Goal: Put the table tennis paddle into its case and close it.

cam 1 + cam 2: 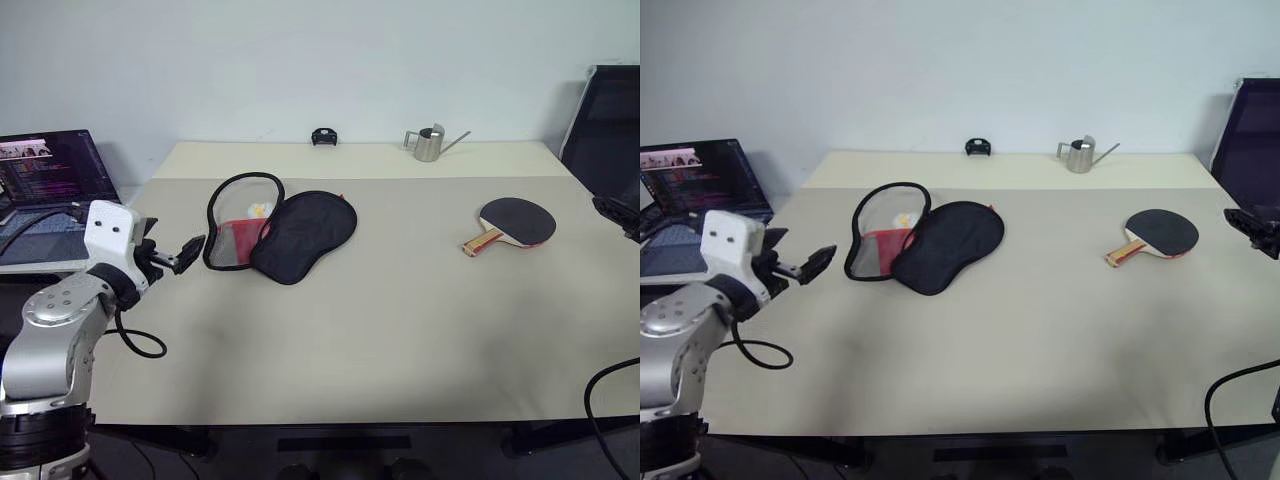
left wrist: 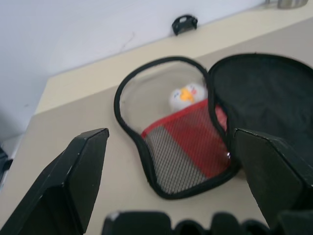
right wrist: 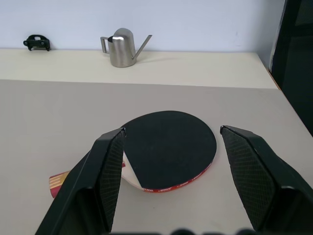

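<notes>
The table (image 1: 350, 350) is wide and beige. The case (image 1: 285, 232) lies on its left half, unzipped and spread open flat. One half shows its black fabric side, and the other half, at 9 o'clock from it, shows a black rim, red mesh lining and a small white and yellow thing inside. The two halves touch along the middle.

The table tennis paddle (image 1: 512, 224) lies flat on the right half of the table, well apart from the case, at about 3 o'clock from it. Its black rubber blade faces up and its wooden handle with the red stripe points toward 8 o'clock.

The left pincer (image 1: 188, 252) hangs just beside the open case, at 9 o'clock from it, above the left edge of the table. In the left wrist view its two black fingers (image 2: 73, 186) stand wide apart, with nothing between them, and the mesh half of the case is seen beyond them.

The right pincer (image 3: 171, 196) is near the paddle. In the right wrist view its fingers (image 3: 105, 181) stand wide, and the blade is seen in the gap, not touched.

At 12 o'clock, near the far edge, stand a small metal watering can (image 1: 430, 142) and a small black object (image 1: 323, 136). A laptop (image 1: 50, 180) is at the left of the table.
</notes>
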`<state>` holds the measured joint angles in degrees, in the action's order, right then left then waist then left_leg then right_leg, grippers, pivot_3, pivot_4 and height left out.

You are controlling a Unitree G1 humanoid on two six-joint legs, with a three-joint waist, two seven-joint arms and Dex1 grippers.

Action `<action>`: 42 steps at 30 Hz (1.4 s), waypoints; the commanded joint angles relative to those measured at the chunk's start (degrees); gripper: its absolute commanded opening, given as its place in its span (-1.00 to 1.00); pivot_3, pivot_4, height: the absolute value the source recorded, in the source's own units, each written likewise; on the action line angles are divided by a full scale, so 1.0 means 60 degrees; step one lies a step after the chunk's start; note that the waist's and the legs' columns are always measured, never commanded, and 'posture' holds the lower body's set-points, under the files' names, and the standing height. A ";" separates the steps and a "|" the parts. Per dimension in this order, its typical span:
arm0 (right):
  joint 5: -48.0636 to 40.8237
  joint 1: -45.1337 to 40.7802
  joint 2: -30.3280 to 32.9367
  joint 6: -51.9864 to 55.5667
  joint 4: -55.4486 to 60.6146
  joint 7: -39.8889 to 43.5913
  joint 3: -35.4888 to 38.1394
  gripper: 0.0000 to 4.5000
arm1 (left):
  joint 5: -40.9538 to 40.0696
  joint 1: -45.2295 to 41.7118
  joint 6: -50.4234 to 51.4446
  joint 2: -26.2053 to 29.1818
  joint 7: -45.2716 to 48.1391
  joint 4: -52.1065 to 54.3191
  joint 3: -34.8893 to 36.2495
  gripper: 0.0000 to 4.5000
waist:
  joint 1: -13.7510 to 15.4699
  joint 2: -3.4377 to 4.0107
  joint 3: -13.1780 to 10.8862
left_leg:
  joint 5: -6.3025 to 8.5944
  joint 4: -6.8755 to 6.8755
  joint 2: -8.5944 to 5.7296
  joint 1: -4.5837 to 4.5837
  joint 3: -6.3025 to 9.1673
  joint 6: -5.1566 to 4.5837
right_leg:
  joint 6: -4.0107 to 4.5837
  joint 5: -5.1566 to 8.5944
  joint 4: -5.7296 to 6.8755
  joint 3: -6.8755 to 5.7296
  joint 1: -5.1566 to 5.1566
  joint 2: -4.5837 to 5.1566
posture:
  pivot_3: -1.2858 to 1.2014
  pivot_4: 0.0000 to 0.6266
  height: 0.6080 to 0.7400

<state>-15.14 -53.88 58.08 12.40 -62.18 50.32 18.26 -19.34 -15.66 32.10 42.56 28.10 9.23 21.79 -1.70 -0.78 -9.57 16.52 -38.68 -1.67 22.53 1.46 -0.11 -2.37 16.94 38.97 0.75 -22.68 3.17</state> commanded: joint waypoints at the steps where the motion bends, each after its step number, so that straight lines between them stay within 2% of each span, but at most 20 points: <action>1: 0.0252 -0.0172 0.0299 -0.0135 0.0206 0.0054 -0.0144 0.49 | 0.0128 -0.0122 -0.0307 0.0029 -0.0036 -0.0070 0.0038 1.00 | 0.0002 0.0000 0.0000 | 0.0000 0.0000 0.0000 0.0000 0.0000 0.0000 | 0.0000 0.0000 0.0000 0.0000 0.0000 0.0000 | 0.03 -0.52 1.00; 13: 0.0161 -0.0229 0.0130 0.0282 0.0639 0.0195 -0.0198 0.49 | -0.0048 0.0039 -0.0753 0.0106 0.0215 -0.0457 0.0588 1.00 | 0.0004 0.0000 0.0000 | 0.0001 -0.0001 0.0000 0.0001 -0.0001 0.0002 | 0.0001 0.0000 -0.0001 0.0000 0.0000 0.0001 | 0.03 -0.52 1.00; 23: -0.0055 0.0163 -0.0542 0.0550 0.1622 0.0855 -0.0286 0.49 | -0.0573 -0.0135 -0.1287 -0.0042 0.0962 -0.0679 0.0733 1.00 | 0.0012 0.0001 0.0000 | 0.0001 -0.0003 0.0002 -0.0002 -0.0001 0.0002 | 0.0003 -0.0002 0.0003 -0.0001 0.0000 0.0001 | 0.03 -0.52 1.00; 30: -0.0265 0.0862 -0.0751 0.1218 0.3255 0.1210 -0.0313 0.49 | -0.0956 -0.0276 -0.1411 0.0004 0.1578 -0.0753 0.0517 1.00 | 0.0018 0.0000 0.0000 | 0.0002 -0.0005 0.0002 0.0003 0.0002 0.0003 | 0.0003 -0.0003 0.0001 -0.0005 -0.0002 0.0002 | 0.03 -0.52 1.00; 35: -0.1058 0.1944 -0.1298 0.2951 0.6183 0.1721 -0.0700 0.49 | -0.1404 -0.0246 -0.1165 0.0197 0.2538 -0.0640 0.0260 1.00 | -0.0008 0.0001 0.0001 | 0.0002 -0.0005 0.0009 0.0000 0.0003 0.0002 | 0.0003 -0.0003 0.0006 -0.0006 -0.0002 0.0000 | 0.03 -0.52 1.00; 39: -0.1689 0.2420 -0.2108 0.4245 0.8064 0.1247 -0.0948 0.49 | -0.1858 -0.0423 -0.0928 0.0436 0.3251 -0.0812 0.0276 1.00 | -0.0015 0.0001 0.0000 | 0.0002 -0.0006 0.0013 0.0001 0.0003 0.0003 | 0.0005 -0.0004 0.0010 -0.0005 -0.0009 -0.0002 | 0.03 -0.52 1.00; 42: -0.2037 0.2509 -0.3109 0.4959 0.9058 0.0676 -0.1331 0.76 | -0.1897 -0.0596 -0.0858 0.0683 0.3810 -0.1154 0.0057 1.00 | -0.0010 0.0000 0.0001 | 0.0002 -0.0008 0.0016 -0.0001 0.0005 0.0003 | 0.0012 -0.0009 0.0011 -0.0008 -0.0009 -0.0004 | 0.03 -0.52 1.00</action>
<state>-25.18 -38.84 40.64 40.09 -12.15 55.95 11.02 -29.56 -17.96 27.07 45.01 49.15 2.91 22.30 -1.77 -0.78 -9.57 16.53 -38.73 -1.57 22.52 1.51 -0.10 -2.28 16.87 39.03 0.68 -22.73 3.14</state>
